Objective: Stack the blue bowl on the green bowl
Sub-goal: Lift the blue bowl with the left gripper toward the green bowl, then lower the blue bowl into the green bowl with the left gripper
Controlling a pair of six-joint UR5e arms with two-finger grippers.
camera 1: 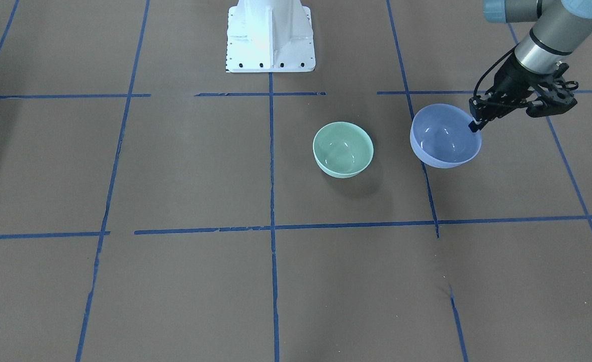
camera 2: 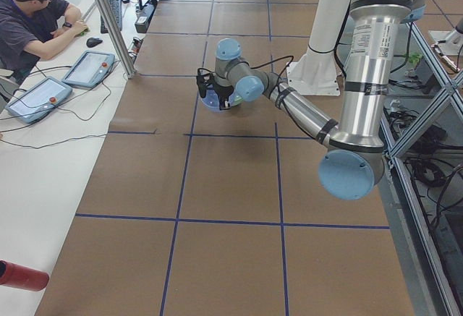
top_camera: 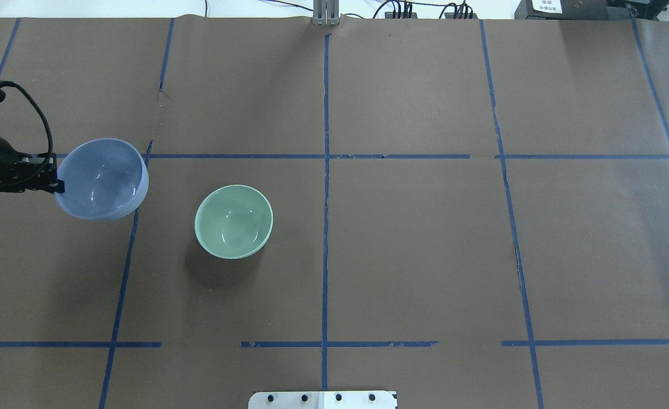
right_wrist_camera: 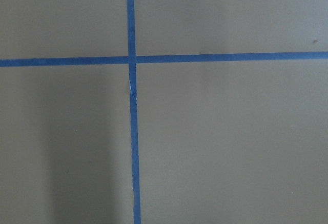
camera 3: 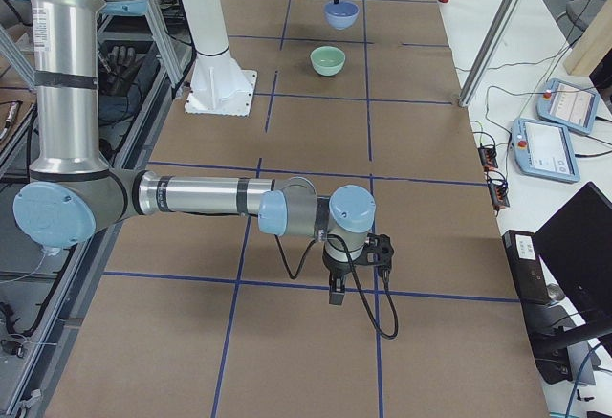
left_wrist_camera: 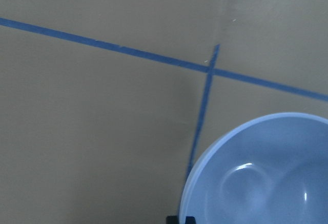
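The blue bowl (camera 1: 444, 138) hangs in my left gripper (camera 1: 475, 123), which is shut on its rim and holds it slightly tilted above the table. In the overhead view the blue bowl (top_camera: 101, 179) is at the left, with the left gripper (top_camera: 57, 183) on its left rim. The green bowl (camera 1: 342, 148) stands upright on the table, empty, a short way to the right of the blue bowl in the overhead view (top_camera: 233, 220). My right gripper (camera 3: 337, 296) shows only in the exterior right view, far from both bowls, pointing down well above the table. I cannot tell whether it is open or shut.
Brown paper with blue tape lines (top_camera: 325, 170) covers the table. The white robot base (camera 1: 270, 35) stands at the table's edge. An operator (camera 2: 29, 19) sits beside the table with tablets (camera 2: 87, 66). A red object (camera 2: 22, 276) lies off the table's near corner.
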